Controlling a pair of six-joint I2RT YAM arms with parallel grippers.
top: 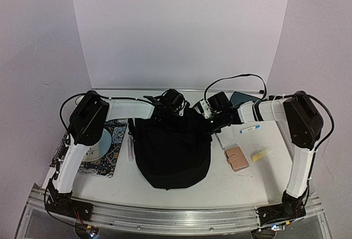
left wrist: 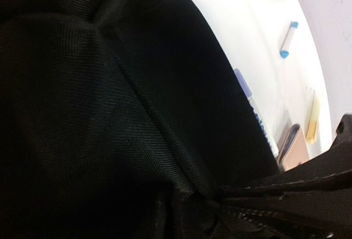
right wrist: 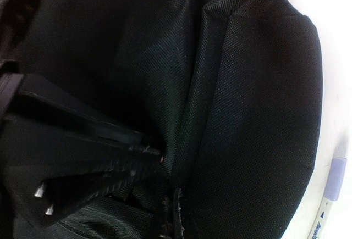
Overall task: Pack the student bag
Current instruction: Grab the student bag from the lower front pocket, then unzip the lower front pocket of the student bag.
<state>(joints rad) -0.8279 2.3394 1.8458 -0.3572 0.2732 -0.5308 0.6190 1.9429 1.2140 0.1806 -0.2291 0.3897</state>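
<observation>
The student bag [top: 173, 151] lay flat in the middle of the surface [top: 275, 173], between the two arms, its black fabric filling both wrist views. The left gripper [left wrist: 220, 195] sat at the bag's far edge, its fingers drawn together on a bunched fold of the black cloth, with creases running out from the tips. The right gripper [right wrist: 157, 159] was pressed against the bag's far right corner; its dark fingers [right wrist: 93, 167] lay against dark fabric, and I could not tell whether they were spread or closed. To the right of the bag lay a pink wallet [top: 237, 158], a yellow stick [top: 259, 154] just beside it, and a blue-capped marker [top: 250, 129] farther back. A pen with a lavender cap [left wrist: 245, 85] lay along the bag's right edge. Left of the bag were a white pen [top: 130, 151] and a disc [top: 102, 143] on a patterned book [top: 113, 159]
</observation>
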